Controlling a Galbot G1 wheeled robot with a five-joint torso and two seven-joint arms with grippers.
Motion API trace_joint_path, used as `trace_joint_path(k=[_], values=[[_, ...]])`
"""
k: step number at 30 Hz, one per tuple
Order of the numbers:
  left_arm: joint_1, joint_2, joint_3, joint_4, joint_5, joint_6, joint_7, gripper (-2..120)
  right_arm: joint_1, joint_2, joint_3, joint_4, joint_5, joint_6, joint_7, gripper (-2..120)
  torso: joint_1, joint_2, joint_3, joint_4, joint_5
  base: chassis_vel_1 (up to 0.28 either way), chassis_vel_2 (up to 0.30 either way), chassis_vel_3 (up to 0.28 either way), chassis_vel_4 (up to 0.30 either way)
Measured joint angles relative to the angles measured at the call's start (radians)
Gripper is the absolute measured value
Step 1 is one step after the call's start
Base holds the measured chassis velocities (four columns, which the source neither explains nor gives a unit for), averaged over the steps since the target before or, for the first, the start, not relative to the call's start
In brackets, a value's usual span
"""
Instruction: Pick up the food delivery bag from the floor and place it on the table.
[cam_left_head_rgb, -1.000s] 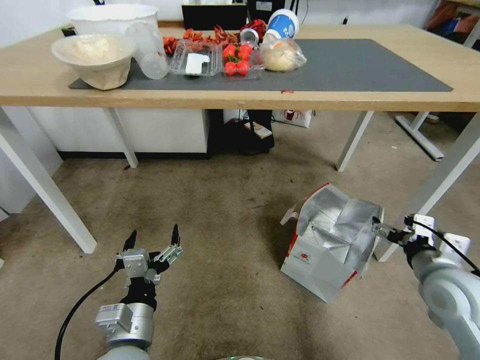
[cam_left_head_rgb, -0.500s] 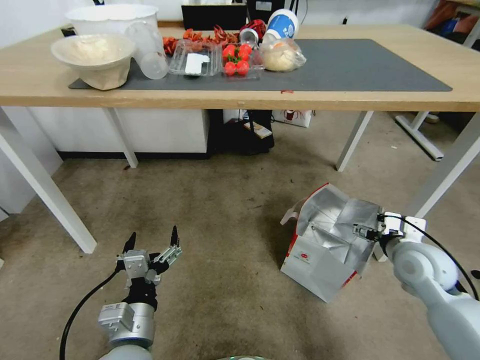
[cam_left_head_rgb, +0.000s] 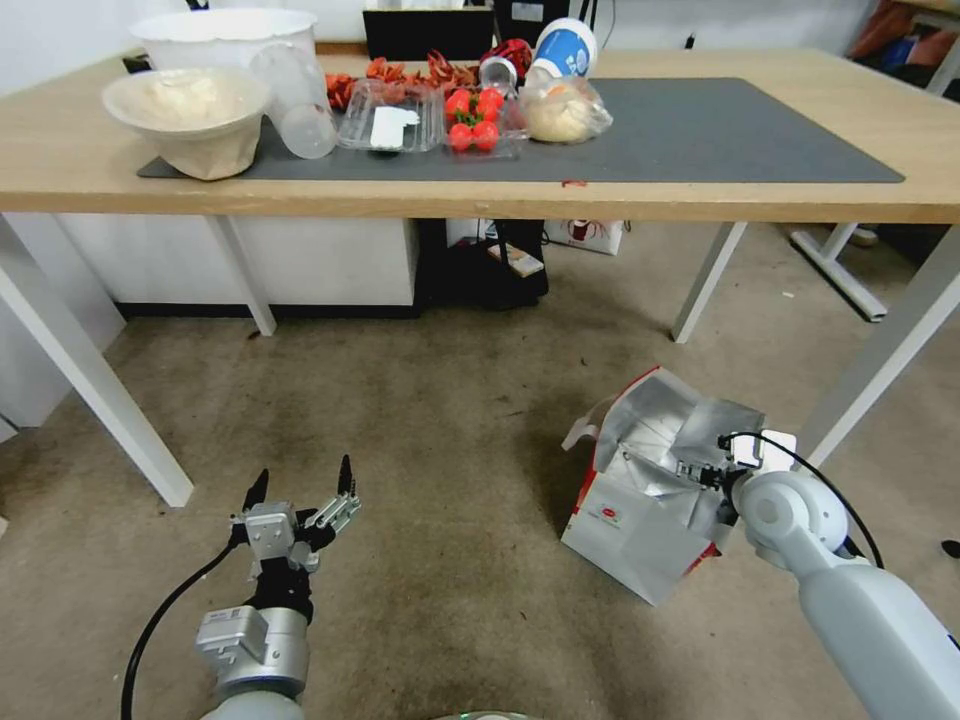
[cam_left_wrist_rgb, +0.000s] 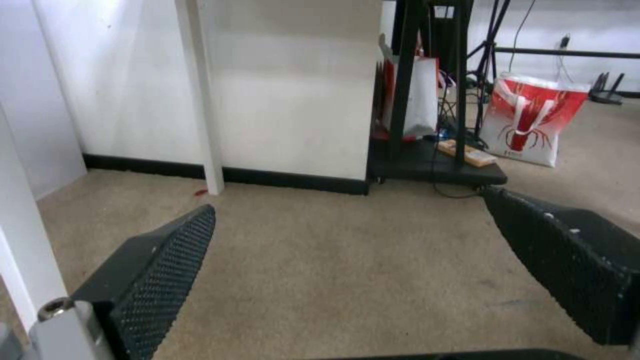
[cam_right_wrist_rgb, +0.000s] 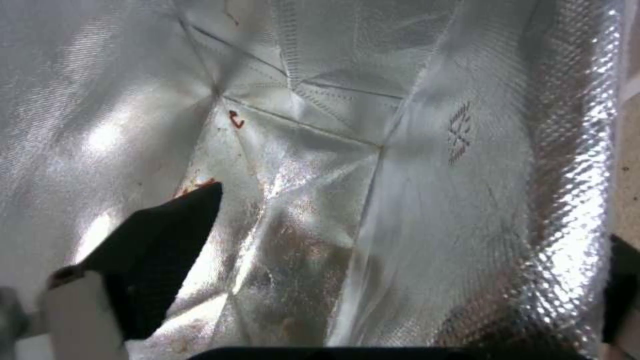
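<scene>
The food delivery bag (cam_left_head_rgb: 628, 520) stands on the floor (cam_left_head_rgb: 440, 420) at the right, white with red trim and a round red logo, its top open on silver foil. My right gripper (cam_left_head_rgb: 697, 468) reaches into that opening from the right. In the right wrist view the right gripper (cam_right_wrist_rgb: 400, 280) is open, one finger (cam_right_wrist_rgb: 160, 245) inside against the foil lining (cam_right_wrist_rgb: 320, 150), the other at the bag's right wall. My left gripper (cam_left_head_rgb: 298, 487) hovers open above bare floor at the lower left, seen again with nothing between the fingers of the left gripper (cam_left_wrist_rgb: 353, 240). The table (cam_left_head_rgb: 700, 200) stands behind.
The table's dark grey mat (cam_left_head_rgb: 720, 130) is bare on its right half; bowls (cam_left_head_rgb: 190, 110), clear containers and tomatoes (cam_left_head_rgb: 475, 118) crowd its left. A white table leg (cam_left_head_rgb: 880, 350) rises just right of the bag. A red-and-white lobster bag (cam_left_wrist_rgb: 533, 120) sits under the table.
My right arm has swung left, carrying its gripper from beside the bag's right edge into the open top. The left arm and the bag have stayed put.
</scene>
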Motion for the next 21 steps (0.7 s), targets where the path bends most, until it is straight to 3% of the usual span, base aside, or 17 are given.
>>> trace_joint_path(k=[2,15,21], values=[[-0.001,0.000,0.000,0.001,-0.001,0.000,0.000,100,0.001,-0.002,0.000,-0.001,0.003,0.000,0.002,92,0.000,0.000,0.000,-0.0001,-0.0001,0.000,0.000,0.000,0.000],[-0.024,0.016,-0.003,0.012,-0.026,0.016,-0.009,100,0.026,0.000,-0.004,-0.012,0.077,0.002,0.067,53,0.000,0.000,0.000,0.0000,-0.0001,0.000,0.000,0.000,0.000],[-0.027,0.019,-0.004,0.015,-0.029,0.016,-0.012,100,0.026,0.001,-0.004,-0.010,0.082,0.003,0.080,28,0.000,0.000,0.000,0.0000,0.0000,0.000,0.000,0.000,0.000]])
